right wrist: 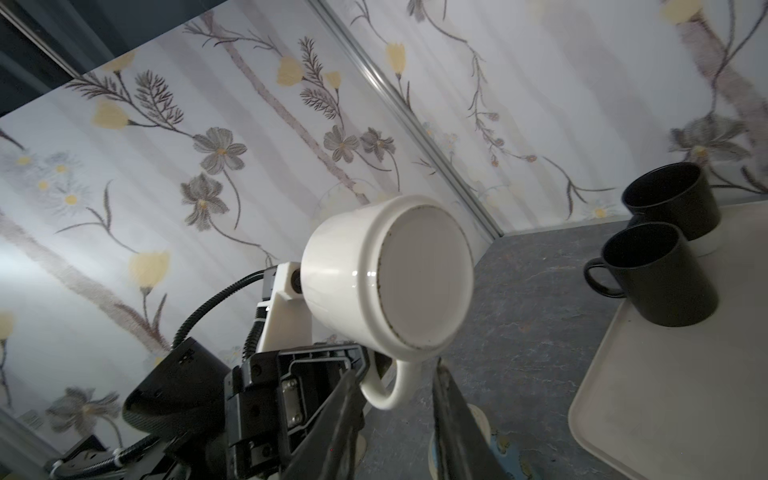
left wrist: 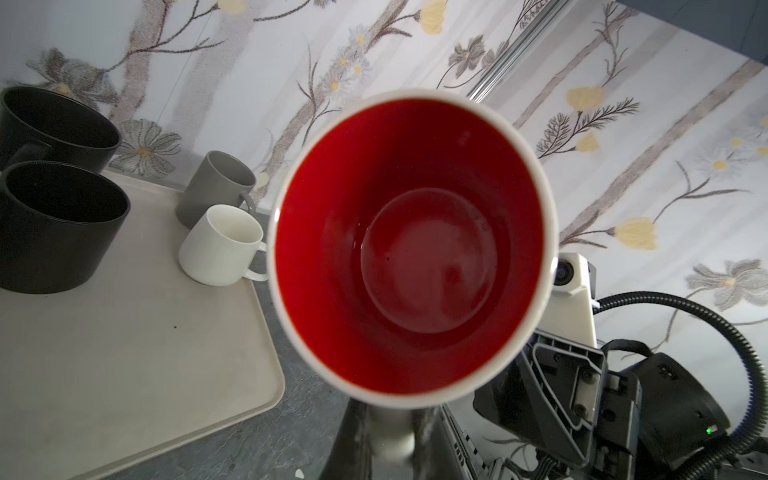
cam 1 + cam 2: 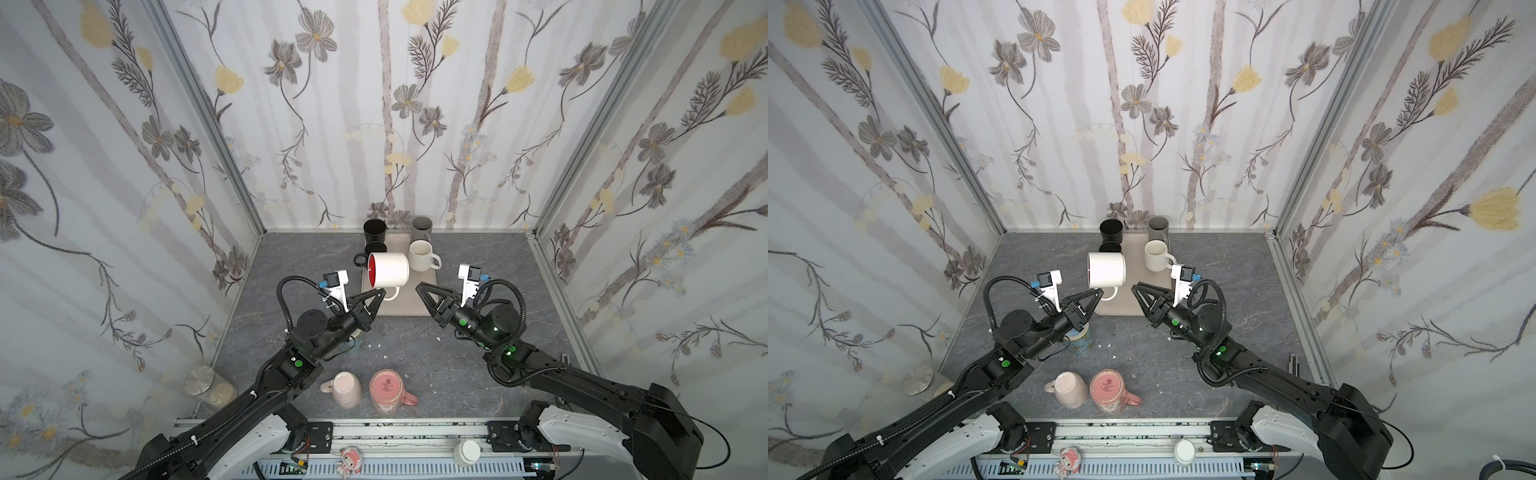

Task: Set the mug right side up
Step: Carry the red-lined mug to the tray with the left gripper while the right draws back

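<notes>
Rail (image 3: 374,432) is noted nearest the lens, with a pink figurine (image 3: 349,459) and a white knob (image 3: 466,453) on it. Just behind it, on the table (image 3: 478,257), two pink mugs (image 3: 386,390) are seen side by side. The darker one is base-up with its handle to the right.

Mug (image 3: 388,270), white with a red inside, is held in the air on its side over the near left part of the tray (image 3: 409,305). Its mouth is turned left, its base right, and its handle hangs down. Left gripper (image 3: 377,295) is clamped on that handle; in the left wrist view the handle is seen pinched between the fingers (image 2: 353,440).

Right gripper (image 3: 419,286) is placed just beside the mug's base, apart from it. In the right wrist view its fingers (image 1: 451,415) are seen parted, with nothing held between them.

At the tray's far end, four mugs are recorded upright: two black mugs (image 3: 375,230) on the left, a grey mug (image 3: 422,228) and a cream mug (image 3: 420,255) on the right.

A blue-patterned cup (image 3: 1079,338) is partly hidden under the left arm. A lidded jar (image 3: 203,380) is noted by the left wall.
</notes>
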You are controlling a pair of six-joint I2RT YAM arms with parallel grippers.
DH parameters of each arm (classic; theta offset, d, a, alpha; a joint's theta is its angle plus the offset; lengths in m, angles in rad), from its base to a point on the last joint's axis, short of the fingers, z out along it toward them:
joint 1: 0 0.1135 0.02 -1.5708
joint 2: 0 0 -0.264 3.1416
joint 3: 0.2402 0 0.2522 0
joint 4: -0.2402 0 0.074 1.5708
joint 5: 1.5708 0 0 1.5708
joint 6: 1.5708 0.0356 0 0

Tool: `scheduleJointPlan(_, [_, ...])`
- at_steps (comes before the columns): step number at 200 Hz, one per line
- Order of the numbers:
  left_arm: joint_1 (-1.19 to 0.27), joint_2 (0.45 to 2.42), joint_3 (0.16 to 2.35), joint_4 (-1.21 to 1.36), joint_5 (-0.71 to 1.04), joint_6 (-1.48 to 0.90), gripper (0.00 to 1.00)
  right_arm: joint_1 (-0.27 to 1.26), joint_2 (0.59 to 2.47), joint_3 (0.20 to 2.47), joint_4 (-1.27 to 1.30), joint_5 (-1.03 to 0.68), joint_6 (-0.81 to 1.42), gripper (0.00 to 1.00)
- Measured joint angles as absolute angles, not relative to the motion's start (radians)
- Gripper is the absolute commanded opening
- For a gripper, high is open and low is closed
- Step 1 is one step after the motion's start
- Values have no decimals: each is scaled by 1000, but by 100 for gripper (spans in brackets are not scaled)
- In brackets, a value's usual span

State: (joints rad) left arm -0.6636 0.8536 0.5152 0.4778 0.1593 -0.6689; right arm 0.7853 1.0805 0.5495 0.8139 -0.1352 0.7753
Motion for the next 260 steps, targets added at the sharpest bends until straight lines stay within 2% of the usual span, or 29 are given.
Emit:
scheduleJointPlan(39, [-664,928,626,281,71,-569,0,770,1046,523,735,-112,758,31])
scheduleJointPlan(105, [-664,1186,878,-35,-69,-426,0,741,1015,508,654,-79,751,31])
scheduleJointPlan(171, [-630,1449,1027,-197,-145,-296,0,712,978,475,611,-76,751,31])
scheduleJointPlan(260, [-570,1686,1141,-243,-162,-206,0,678,901,429,602,-80,755,31])
